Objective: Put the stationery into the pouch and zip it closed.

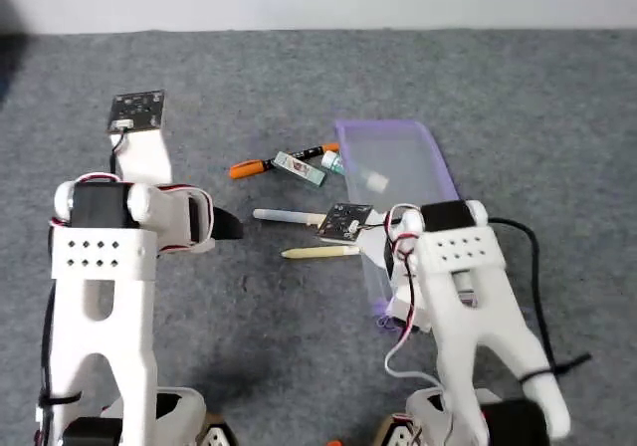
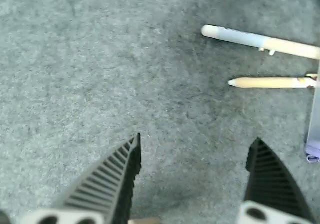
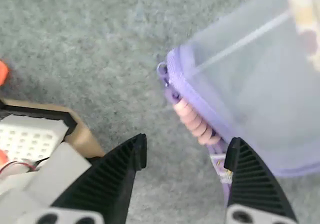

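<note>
The translucent purple pouch [image 1: 398, 167] lies flat at centre right. Beside it lie an orange marker [image 1: 253, 168], a green-and-white eraser [image 1: 301, 167], a white pen [image 1: 287, 216] and a cream pen [image 1: 318, 253]. My right gripper [image 3: 187, 149] hangs open just above the pouch's [image 3: 250, 79] near end. There its purple zipper edge [image 3: 172, 91] carries a pink coiled pull [image 3: 192, 121]. My left gripper [image 2: 195, 154] is open over bare carpet, short of the white pen [image 2: 260, 41] and the cream pen [image 2: 270, 82].
Grey carpet [image 1: 537, 98] covers the whole table. Both arm bases stand at the near edge, and part of one base [image 3: 35, 139] sits beside the right gripper. A corner of the pouch [image 2: 314, 134] lies to the right of the cream pen.
</note>
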Motion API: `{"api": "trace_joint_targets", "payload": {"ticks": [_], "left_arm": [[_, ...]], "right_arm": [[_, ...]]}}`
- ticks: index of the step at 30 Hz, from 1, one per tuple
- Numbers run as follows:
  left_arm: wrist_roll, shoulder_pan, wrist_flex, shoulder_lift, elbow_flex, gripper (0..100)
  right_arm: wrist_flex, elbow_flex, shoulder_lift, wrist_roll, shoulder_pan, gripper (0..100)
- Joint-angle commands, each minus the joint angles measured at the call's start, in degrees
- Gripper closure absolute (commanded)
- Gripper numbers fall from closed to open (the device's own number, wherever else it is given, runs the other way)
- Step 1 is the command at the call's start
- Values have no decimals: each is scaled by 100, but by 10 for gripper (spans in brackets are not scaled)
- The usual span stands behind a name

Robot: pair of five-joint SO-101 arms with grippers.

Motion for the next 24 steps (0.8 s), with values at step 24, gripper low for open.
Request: {"api": "trace_joint_targets", "payload": {"ticks": [24], "left_arm": [[-44, -35, -26, -62, -303, 673]], "right_arm": [[-13, 18, 1508, 703, 646, 754]]}}
